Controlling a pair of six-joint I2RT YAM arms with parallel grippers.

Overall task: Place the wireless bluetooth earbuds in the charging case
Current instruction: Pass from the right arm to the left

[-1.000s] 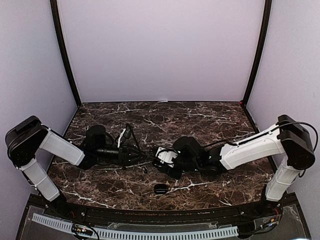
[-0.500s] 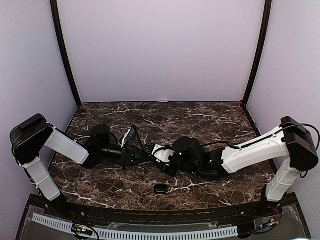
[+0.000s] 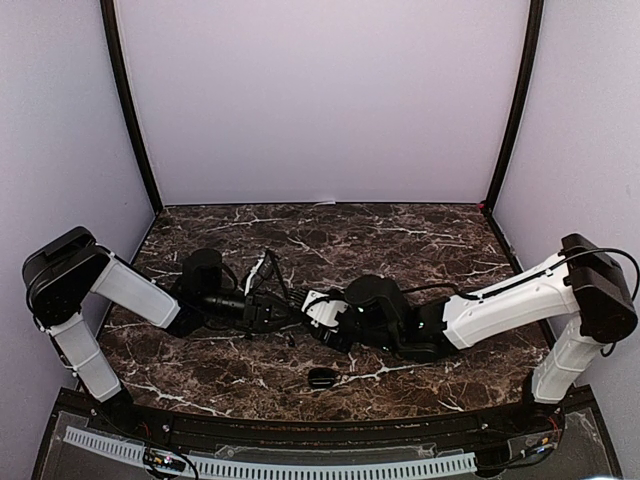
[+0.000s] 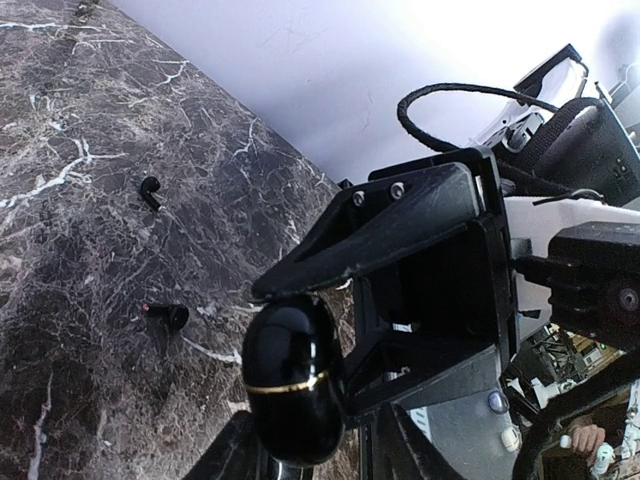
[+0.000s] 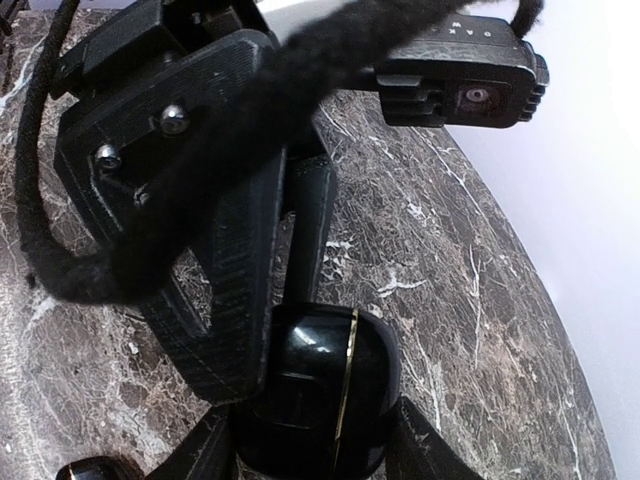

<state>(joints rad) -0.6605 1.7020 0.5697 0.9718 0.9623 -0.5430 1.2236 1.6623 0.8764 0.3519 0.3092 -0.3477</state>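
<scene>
The charging case (image 4: 295, 385) is glossy black with a thin gold seam and its lid is down. It hangs above the table between both grippers. My right gripper (image 5: 310, 445) is shut on the case (image 5: 325, 395). My left gripper (image 4: 315, 430) has its fingers (image 5: 225, 270) around the case from the opposite side. In the top view the left gripper (image 3: 288, 318) and right gripper (image 3: 316, 320) meet mid-table and hide the case. Two black earbuds (image 4: 150, 190) (image 4: 168, 316) lie on the marble.
A dark oval object (image 3: 320, 378) lies on the marble table (image 3: 400, 240) nearer the front edge. Black cables loop over both wrists. Lilac walls close in the back and sides.
My left gripper has moved slightly right, and its jaws have narrowed around the case. The right gripper has shifted slightly left, still holding the case.
</scene>
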